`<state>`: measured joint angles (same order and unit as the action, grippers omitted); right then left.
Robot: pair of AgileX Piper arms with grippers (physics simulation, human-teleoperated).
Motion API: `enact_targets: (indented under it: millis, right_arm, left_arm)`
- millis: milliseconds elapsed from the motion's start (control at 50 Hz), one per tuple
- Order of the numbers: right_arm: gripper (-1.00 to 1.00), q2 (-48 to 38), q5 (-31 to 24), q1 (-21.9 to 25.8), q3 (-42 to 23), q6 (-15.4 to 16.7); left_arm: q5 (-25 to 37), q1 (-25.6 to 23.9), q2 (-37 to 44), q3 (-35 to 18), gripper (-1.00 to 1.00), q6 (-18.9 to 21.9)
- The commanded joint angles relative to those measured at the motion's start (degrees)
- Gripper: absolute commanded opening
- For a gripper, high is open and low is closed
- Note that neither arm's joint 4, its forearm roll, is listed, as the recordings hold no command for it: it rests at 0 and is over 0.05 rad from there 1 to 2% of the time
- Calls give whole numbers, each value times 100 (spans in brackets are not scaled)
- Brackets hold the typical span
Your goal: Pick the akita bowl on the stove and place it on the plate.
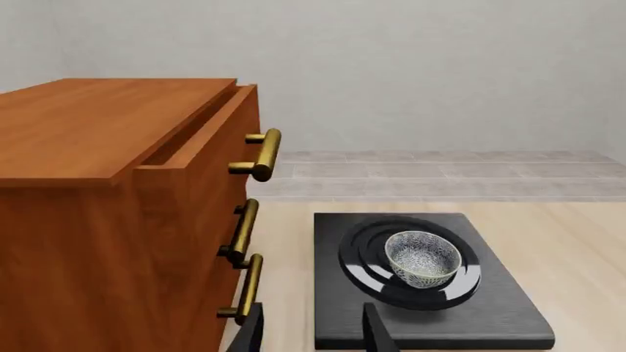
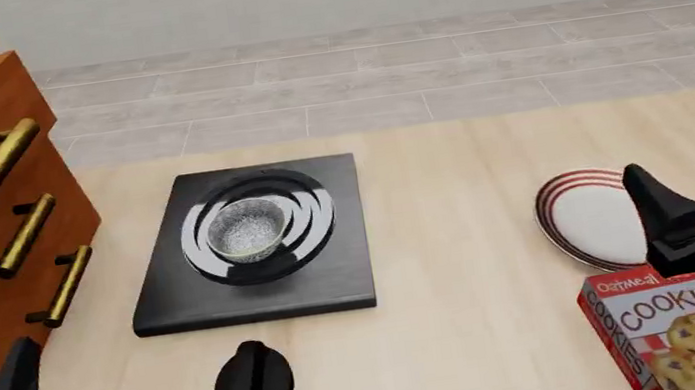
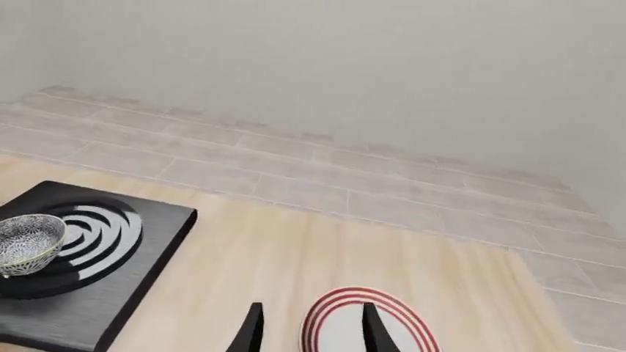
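1. The small, round, speckled grey-white akita bowl (image 2: 247, 230) sits upright on the ring burner of the flat black square stove (image 2: 257, 298).
2. It looks rigid, light and glazed, so probably slippery and breakable; pinching its pale rim seems the surest hold.
3. The bowl appears empty; the red-striped white plate (image 2: 589, 221), well right of the stove, holds nothing.
4. Left gripper (image 1: 315, 331) and right gripper (image 3: 309, 331) both stand spread, grasping nothing.
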<state>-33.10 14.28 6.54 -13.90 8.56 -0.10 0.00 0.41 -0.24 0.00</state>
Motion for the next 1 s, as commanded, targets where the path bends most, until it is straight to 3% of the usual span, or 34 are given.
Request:
enact_targets:
  millis: [20,280,500,940,960,1000]
  right_arm:
    - [100,-1406,256,444,-822,267]
    - [100,-2438,-120,1113,-2053,13]
    - [100,-3481,-12,1489,-2623,50]
    - [100,-4652,-617,2105,-3893,-7]
    - [100,-4706,-703,2185,-4008,-269]
    - [100,-4764,-709,2169,-4061,-185]
  left_arm:
    - [0,0,1,0,100,0]
    - [0,0,1,0,100,0]
    - [0,0,1,0,100,0]
    - [0,0,1,0,100,0]
    - [0,0,1,0,100,0]
    - [0,0,1,0,100,0]
